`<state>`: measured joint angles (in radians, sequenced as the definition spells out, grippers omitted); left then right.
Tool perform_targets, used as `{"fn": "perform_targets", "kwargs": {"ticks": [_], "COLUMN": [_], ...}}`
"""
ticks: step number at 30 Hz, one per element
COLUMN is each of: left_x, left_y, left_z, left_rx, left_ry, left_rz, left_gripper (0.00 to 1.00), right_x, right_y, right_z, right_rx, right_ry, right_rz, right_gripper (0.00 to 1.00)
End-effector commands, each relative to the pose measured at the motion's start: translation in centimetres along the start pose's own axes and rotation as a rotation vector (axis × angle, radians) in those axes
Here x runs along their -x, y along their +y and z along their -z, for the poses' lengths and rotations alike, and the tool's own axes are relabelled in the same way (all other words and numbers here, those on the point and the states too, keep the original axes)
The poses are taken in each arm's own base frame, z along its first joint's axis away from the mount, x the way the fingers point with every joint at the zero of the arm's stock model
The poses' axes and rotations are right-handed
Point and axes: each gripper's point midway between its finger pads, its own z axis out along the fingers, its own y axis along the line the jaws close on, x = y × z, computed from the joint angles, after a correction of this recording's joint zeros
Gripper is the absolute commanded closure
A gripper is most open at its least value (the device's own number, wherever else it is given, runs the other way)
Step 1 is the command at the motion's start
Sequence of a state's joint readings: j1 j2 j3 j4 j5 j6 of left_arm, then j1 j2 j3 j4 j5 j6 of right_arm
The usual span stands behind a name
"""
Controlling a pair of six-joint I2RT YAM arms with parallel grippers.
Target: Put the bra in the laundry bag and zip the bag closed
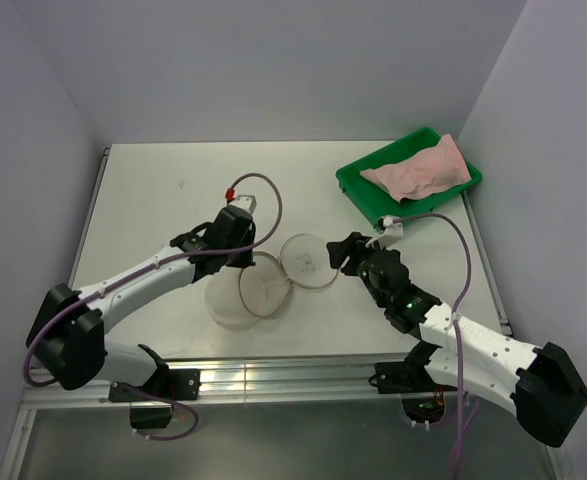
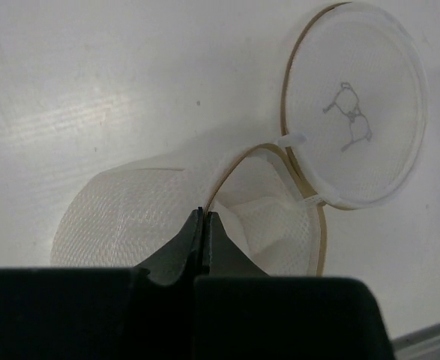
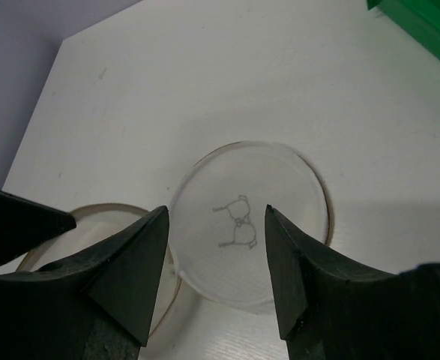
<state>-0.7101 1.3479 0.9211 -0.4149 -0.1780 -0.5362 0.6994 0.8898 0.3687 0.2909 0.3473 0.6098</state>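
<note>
The laundry bag (image 1: 235, 298) lies open on the table as two round cream mesh halves. The right half (image 1: 310, 262) shows a small dark mark. My left gripper (image 1: 245, 258) is shut on the zip rim of the left half; in the left wrist view its tips (image 2: 205, 214) pinch the tan rim edge of the bag (image 2: 122, 217), with the marked half (image 2: 354, 127) beyond. My right gripper (image 1: 339, 252) is open and empty beside the marked half; in the right wrist view (image 3: 214, 214) it hovers over that half (image 3: 279, 187). The pink bra (image 1: 418, 168) lies in the green tray.
The green tray (image 1: 356, 186) stands at the back right of the table, its corner showing in the right wrist view (image 3: 422, 19). Walls close in on the left, back and right. A metal rail (image 1: 273, 380) runs along the near edge.
</note>
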Motion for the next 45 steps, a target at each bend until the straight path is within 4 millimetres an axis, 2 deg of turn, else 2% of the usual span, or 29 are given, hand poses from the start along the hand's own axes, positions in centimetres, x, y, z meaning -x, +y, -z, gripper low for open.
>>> {"fn": "perform_targets", "kwargs": {"ticks": [1, 3, 4, 5, 7, 8, 9, 10, 11, 12, 13, 14, 15, 16, 18, 19, 22, 24, 25, 27, 28, 30, 31, 33, 34, 37, 45], "left_x": [4.0, 5.0, 5.4, 5.7, 6.2, 6.7, 7.0, 7.7, 8.1, 8.4, 9.1, 9.6, 9.8, 10.4, 10.0, 9.8, 8.1, 6.8, 5.7, 4.8, 4.0, 3.9, 3.6, 3.6, 3.5, 3.3, 3.2], "left_y": [-0.5, -0.8, -0.8, -0.5, -0.3, -0.1, -0.1, -0.2, -0.4, -0.8, -1.3, -1.7, -2.7, -3.2, -4.7, -4.9, -5.3, -4.9, -4.4, -4.1, -3.7, -3.7, -4.1, -4.6, -4.8, -4.3, -3.8], "left_z": [-1.0, -1.2, -1.4, -1.3, -0.9, -0.6, -0.2, 0.9, 1.5, 2.3, 4.0, 5.1, 6.2, 8.4, 10.7, 12.5, 14.9, 15.6, 14.9, 14.8, 14.1, 14.1, 14.0, 14.1, 14.2, 13.7, 12.8], "left_rx": [0.043, 0.038, 0.05, 0.067, 0.085, 0.1, 0.1, 0.089, 0.075, 0.052, 0.022, -0.004, -0.056, -0.101, -0.214, -0.266, -0.371, -0.395, -0.383, -0.398, -0.387, -0.396, -0.419, -0.461, -0.475, -0.466, -0.447], "left_ry": [-0.097, -0.125, -0.134, -0.142, -0.159, -0.177, -0.188, -0.219, -0.234, -0.247, -0.283, -0.304, -0.316, -0.354, -0.359, -0.387, -0.392, -0.382, -0.36, -0.359, -0.345, -0.361, -0.355, -0.354, -0.348, -0.339, -0.322], "left_rz": [-0.083, -0.089, -0.089, -0.09, -0.091, -0.086, -0.082, -0.07, -0.063, -0.056, -0.049, -0.044, -0.05, -0.046, -0.072, -0.08, -0.125, -0.153, -0.162, -0.181, -0.189, -0.192, -0.2, -0.221, -0.229, -0.229, -0.216], "left_gripper": [1.0, 0.98, 0.92, 0.76, 0.59, 0.47, 0.41, 0.36, 0.29, 0.26, 0.24, 0.22, 0.22, 0.22, 0.22, 0.22, 0.22, 0.22, 0.23, 0.23, 0.23, 0.23, 0.23, 0.23, 0.23, 0.23, 0.24], "right_x": [2.3, 3.6, 4.4, 4.7, 5.4, 6.0, 6.3, 6.8, 7.6, 8.0, 8.3, 9.6, 10.0, 10.8, 11.6, 12.3, 12.8, 13.1, 13.4, 13.9, 14.0, 13.9, 13.6, 13.4, 12.9, 12.2, 11.2], "right_y": [-0.4, -0.8, -1.0, -1.2, -2.3, -2.5, -2.8, -3.9, -4.0, -4.5, -5.7, -6.3, -7.2, -8.4, -9.5, -10.8, -12.5, -14.2, -14.5, -15.5, -15.8, -17.0, -17.5, -19.2, -19.6, -20.8, -21.6], "right_z": [0.1, 0.0, 0.0, 0.0, -0.3, -0.7, -0.9, -1.1, -1.8, -2.1, -2.3, -3.1, -3.3, -3.5, -5.0, -5.9, -7.7, -9.7, -11.3, -12.4, -13.8, -14.6, -15.6, -15.8, -16.6, -17.2, -19.0], "right_rx": [-0.037, -0.074, -0.099, -0.11, -0.15, -0.169, -0.181, -0.23, -0.258, -0.287, -0.343, -0.412, -0.461, -0.512, -0.562, -0.606, -0.628, -0.667, -0.681, -0.708, -0.712, -0.734, -0.74, -0.763, -0.754, -0.767, -0.751], "right_ry": [-0.1, -0.12, -0.124, -0.12, -0.115, -0.114, -0.111, -0.11, -0.108, -0.101, -0.077, -0.087, -0.072, -0.067, -0.034, -0.014, 0.038, 0.083, 0.101, 0.13, 0.148, 0.19, 0.204, 0.247, 0.272, 0.316, 0.361], "right_rz": [-0.023, 0.023, 0.057, 0.071, 0.099, 0.121, 0.138, 0.173, 0.199, 0.23, 0.29, 0.317, 0.345, 0.374, 0.399, 0.411, 0.432, 0.452, 0.475, 0.518, 0.531, 0.557, 0.559, 0.588, 0.593, 0.598, 0.647], "right_gripper": [0.39, 0.4, 0.43, 0.43, 0.45, 0.46, 0.47, 0.48, 0.49, 0.49, 0.49, 0.5, 0.51, 0.53, 0.53, 0.54, 0.55, 0.55, 0.55, 0.55, 0.54, 0.53, 0.52, 0.5, 0.5, 0.49, 0.48]}}
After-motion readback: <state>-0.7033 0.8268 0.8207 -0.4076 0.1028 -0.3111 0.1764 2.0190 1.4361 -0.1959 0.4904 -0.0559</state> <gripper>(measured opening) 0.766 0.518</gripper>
